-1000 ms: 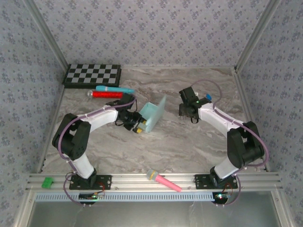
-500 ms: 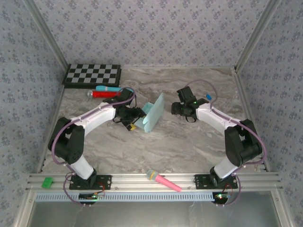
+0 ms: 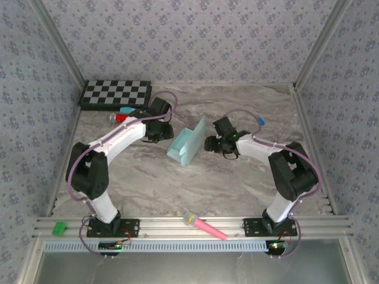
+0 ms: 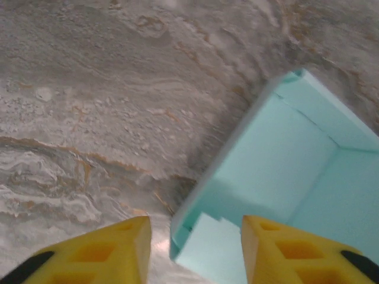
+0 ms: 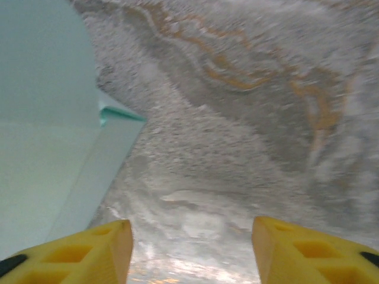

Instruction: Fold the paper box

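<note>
The paper box is a pale aqua card shape, partly folded, with one tall flap up, standing mid-table. In the left wrist view its open inside faces me, and a wall's corner edge lies between the yellow fingers untouched. My left gripper is open, just left of the box. My right gripper is open close to the box's right side. There is bare table between its fingers, and the box's outer wall is beside its left finger.
A checkerboard lies at the back left, with a red marker and a blue marker by the left arm. A pink toy microphone and a green block rest on the near rail. A small blue item lies far right.
My left gripper has drawn back from the box toward the far left. The right gripper has moved left, up to the box. The box has shifted a little.
</note>
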Motion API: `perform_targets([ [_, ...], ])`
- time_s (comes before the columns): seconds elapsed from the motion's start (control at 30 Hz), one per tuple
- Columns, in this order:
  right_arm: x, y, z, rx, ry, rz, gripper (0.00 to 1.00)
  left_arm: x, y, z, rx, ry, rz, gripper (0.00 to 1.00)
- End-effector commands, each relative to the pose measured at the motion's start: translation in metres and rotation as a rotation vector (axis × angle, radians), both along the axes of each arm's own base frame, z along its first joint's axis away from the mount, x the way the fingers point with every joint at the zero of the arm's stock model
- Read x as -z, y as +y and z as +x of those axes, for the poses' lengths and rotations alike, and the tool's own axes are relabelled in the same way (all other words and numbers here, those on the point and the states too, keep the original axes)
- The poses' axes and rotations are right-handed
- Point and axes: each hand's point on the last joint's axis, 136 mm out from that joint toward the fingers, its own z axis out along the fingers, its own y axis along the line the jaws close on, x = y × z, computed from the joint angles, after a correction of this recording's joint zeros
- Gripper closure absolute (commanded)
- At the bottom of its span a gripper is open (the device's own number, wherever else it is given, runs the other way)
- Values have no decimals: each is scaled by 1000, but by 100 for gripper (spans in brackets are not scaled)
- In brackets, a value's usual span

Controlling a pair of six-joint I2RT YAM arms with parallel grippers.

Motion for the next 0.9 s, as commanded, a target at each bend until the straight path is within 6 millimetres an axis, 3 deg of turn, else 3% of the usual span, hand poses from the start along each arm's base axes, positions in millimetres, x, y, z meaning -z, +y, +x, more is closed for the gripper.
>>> perform_targets([
  [0.0, 7, 15, 1, 13, 19, 55, 49, 17, 13, 13, 79, 0, 88, 70],
  [0.17, 16, 20, 7, 11, 31, 64, 63, 39, 7, 20, 104, 44, 58, 81],
  [0.43, 28, 24, 26, 6, 41, 54, 66, 76, 1, 2, 102, 134, 11, 86],
  [0.73, 32, 32, 49, -70, 50, 87, 65, 82, -20, -30, 129, 189, -103, 88],
  [0.87, 25, 46, 67, -134, 39, 122, 64, 81, -33, -48, 134, 200, -150, 88],
])
